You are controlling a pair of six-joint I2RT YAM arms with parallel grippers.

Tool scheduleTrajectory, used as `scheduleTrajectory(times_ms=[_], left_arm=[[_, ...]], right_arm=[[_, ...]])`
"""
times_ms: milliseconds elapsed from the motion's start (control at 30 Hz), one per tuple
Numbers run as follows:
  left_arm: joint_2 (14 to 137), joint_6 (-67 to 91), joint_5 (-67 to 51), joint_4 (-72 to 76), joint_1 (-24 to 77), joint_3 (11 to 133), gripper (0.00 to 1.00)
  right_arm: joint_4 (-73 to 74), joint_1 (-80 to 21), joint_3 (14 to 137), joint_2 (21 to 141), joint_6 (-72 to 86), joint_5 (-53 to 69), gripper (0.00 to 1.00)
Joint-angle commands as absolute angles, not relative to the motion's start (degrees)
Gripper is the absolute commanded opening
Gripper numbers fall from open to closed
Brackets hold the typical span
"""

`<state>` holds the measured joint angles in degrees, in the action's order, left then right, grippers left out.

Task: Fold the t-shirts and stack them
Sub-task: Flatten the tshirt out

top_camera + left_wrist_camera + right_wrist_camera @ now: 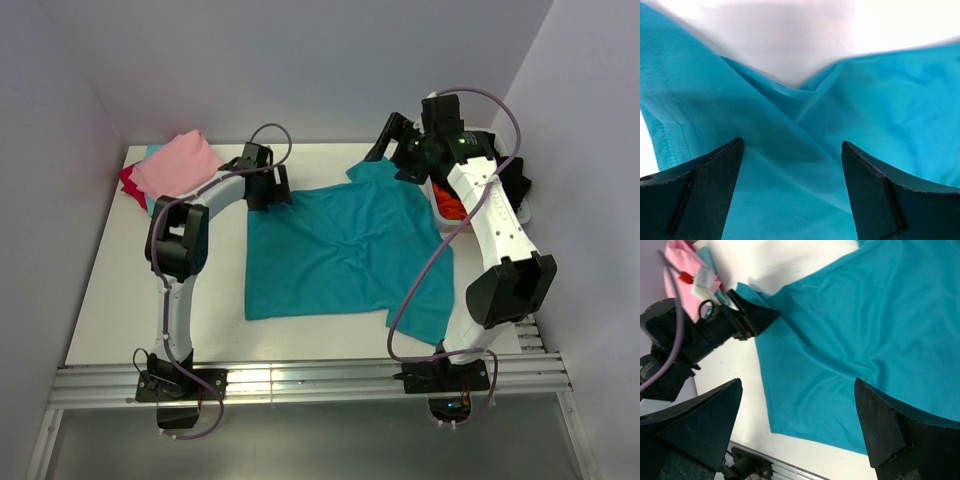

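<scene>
The main teal t-shirt (340, 250) lies spread on the white table, with some wrinkles and one sleeve hanging towards the near right. My left gripper (271, 194) is down at the shirt's far left corner. In the left wrist view it (792, 142) is open, with a raised fold of teal cloth (790, 175) between the spread fingers (710, 190). My right gripper (384, 140) is raised above the shirt's far right edge. It (797, 382) is open and empty, looking down on the shirt (865, 330) and the left gripper (752, 315).
A pile of folded shirts, pink on top (178, 163) over red and lighter teal, sits at the table's far left corner; it also shows in the right wrist view (682, 270). A white mesh basket (436, 196) holding red cloth stands at the far right behind the right arm.
</scene>
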<state>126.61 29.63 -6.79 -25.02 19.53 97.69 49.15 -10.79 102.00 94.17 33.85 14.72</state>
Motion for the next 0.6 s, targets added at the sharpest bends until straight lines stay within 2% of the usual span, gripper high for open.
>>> scheduleTrajectory(times_ms=[0, 333, 567], left_arm=[[128.41, 29.00, -3.52, -27.16, 17.85, 99.75, 0.86], [127.18, 25.67, -1.32, -29.44, 8.71, 100.81, 0.87], [128.58, 24.08, -3.42, -31.37, 8.35, 108.18, 0.91]], right_arm=[[49.92, -8.53, 101.08, 90.70, 32.08, 15.73, 1.00], [48.87, -6.59, 101.69, 93.60, 32.87, 17.84, 1.00], [47.90, -6.33, 102.31, 95.54, 33.49, 19.34, 1.00]])
